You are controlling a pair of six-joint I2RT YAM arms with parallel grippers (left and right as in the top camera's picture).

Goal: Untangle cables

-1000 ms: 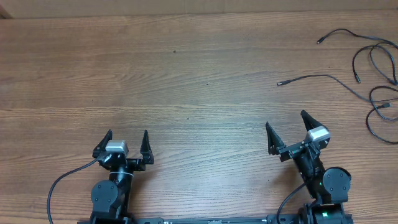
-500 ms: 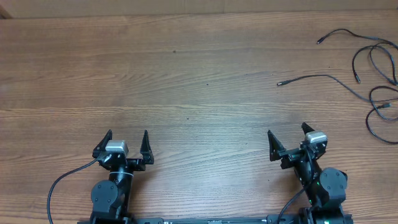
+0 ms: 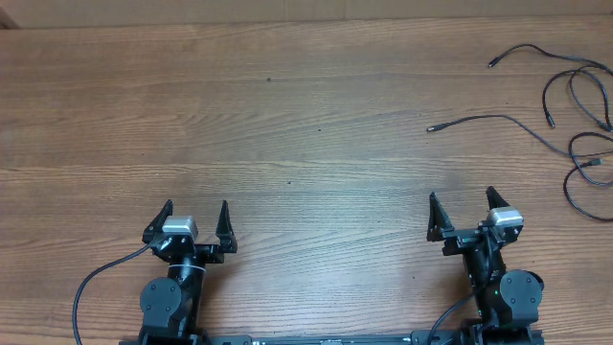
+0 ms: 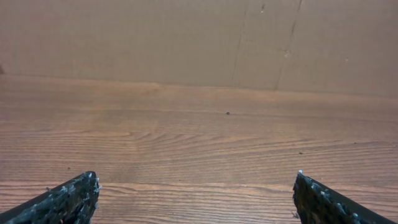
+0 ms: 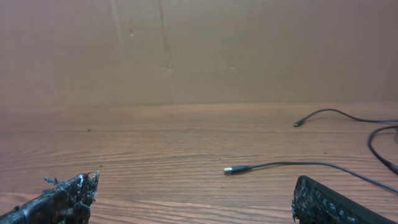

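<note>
The cables (image 3: 578, 107) are thin black cords lying loosely looped at the far right of the table in the overhead view. One strand reaches left and ends in a slim plug tip (image 3: 431, 127). In the right wrist view that strand (image 5: 298, 164) lies ahead and to the right, its plug tip (image 5: 234, 169) pointing left, with a second cord (image 5: 333, 112) farther back. My right gripper (image 3: 462, 195) is open and empty near the front edge, well short of the cables. My left gripper (image 3: 196, 207) is open and empty at the front left, with only bare wood between its fingers (image 4: 74, 196).
A brown cardboard wall (image 4: 186, 37) closes off the far side of the wooden table (image 3: 287, 115). The left arm's thicker black wire (image 3: 94, 286) curves beside its base at the front edge.
The right arm has drawn back toward the front edge, shifted a little right and squared up, its gripper staying open. The left arm and the cables have not moved.
</note>
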